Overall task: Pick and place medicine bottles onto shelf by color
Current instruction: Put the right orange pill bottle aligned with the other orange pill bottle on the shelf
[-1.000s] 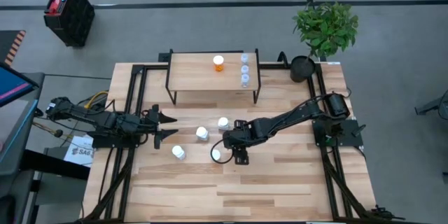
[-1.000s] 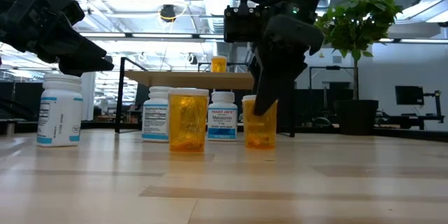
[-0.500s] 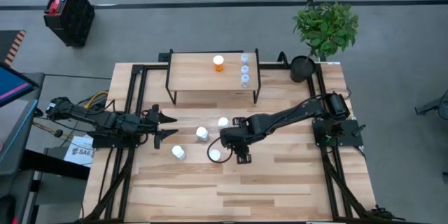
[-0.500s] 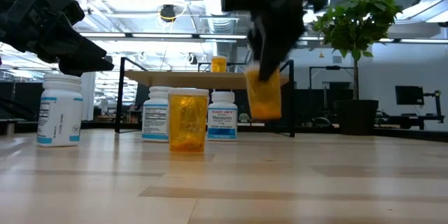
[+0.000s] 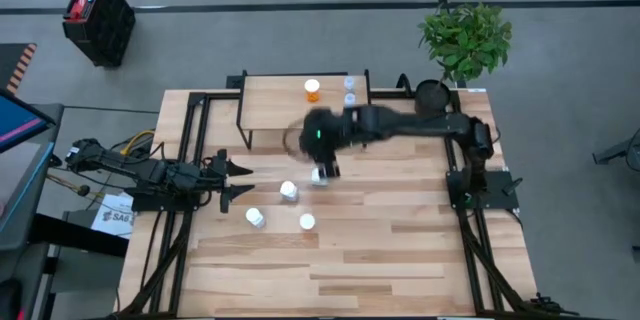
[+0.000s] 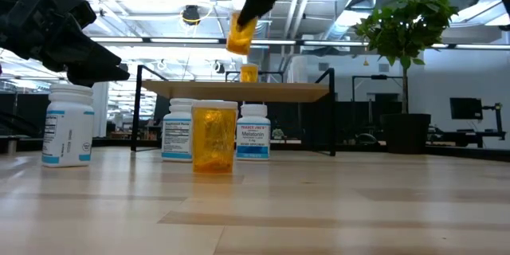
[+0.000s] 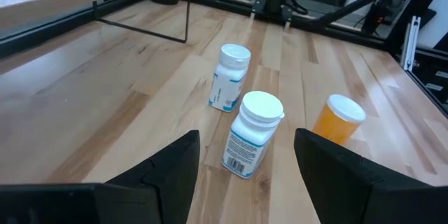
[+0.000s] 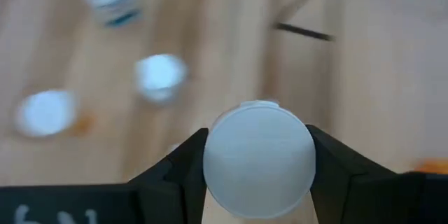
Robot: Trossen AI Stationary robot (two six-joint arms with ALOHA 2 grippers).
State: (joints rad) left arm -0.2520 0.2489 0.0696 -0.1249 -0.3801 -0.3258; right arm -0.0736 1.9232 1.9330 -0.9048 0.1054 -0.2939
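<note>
My right gripper (image 5: 318, 136) is high over the table near the shelf's front edge, shut on an orange bottle (image 6: 241, 33) with a white cap (image 8: 259, 157). The shelf (image 5: 270, 110) carries an orange bottle (image 5: 313, 88) and three clear bottles (image 5: 349, 83), all standing on their bases. Two white bottles (image 5: 288, 191) (image 5: 255, 217), a white-capped orange bottle (image 5: 306, 222) and another white bottle (image 5: 320, 175) stand on the table. My left gripper (image 5: 236, 181) waits open at the table's left; in its wrist view both fingers (image 7: 171, 171) frame the bottles. My right gripper pinches the orange bottle at its cap end (image 8: 210, 155) between its two fingers (image 8: 329, 164), coming from above. The bottle is lifted clear, above the shelf top's height in the low view. It hangs below the fingers, tilted.
A potted plant (image 5: 463, 40) stands at the table's far right corner. The shelf's black legs (image 6: 140, 107) stand on the table behind the bottles. The near half of the wooden table (image 5: 380, 270) is bare.
My right gripper, shut on the orange bottle that stood on the table, has lifted it clear. It has carried it up and toward the far edge, to the shelf's front. The bottle now hangs tilted.
</note>
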